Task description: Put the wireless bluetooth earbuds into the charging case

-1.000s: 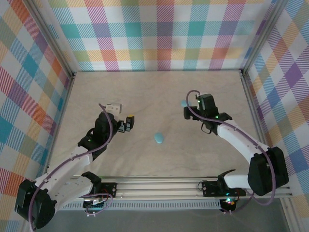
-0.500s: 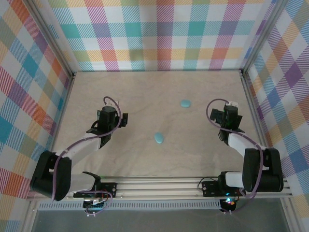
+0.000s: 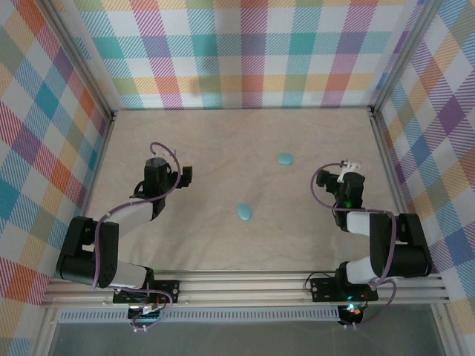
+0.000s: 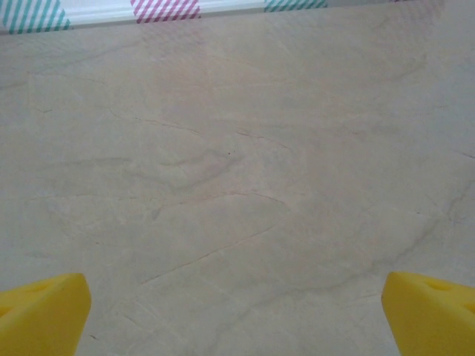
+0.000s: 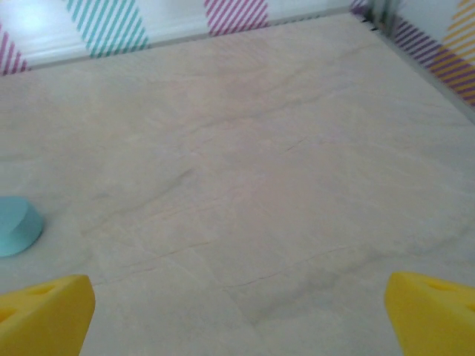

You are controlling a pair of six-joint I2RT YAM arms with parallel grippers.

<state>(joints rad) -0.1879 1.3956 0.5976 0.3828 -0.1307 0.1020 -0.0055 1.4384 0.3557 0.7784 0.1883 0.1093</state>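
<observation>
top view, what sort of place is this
Most likely a robot test booth, not a home or shop: a pale table boxed in by checked cloth walls on a metal frame, with a left arm and right arm bolted to a rail at its near edge.

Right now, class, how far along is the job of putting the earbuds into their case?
Looks done: the far case and the near case both lie shut. In hand: nothing; the left tool and right tool are open and empty. Left: perhaps nothing, though whether the earbuds are inside cannot be told.
</observation>
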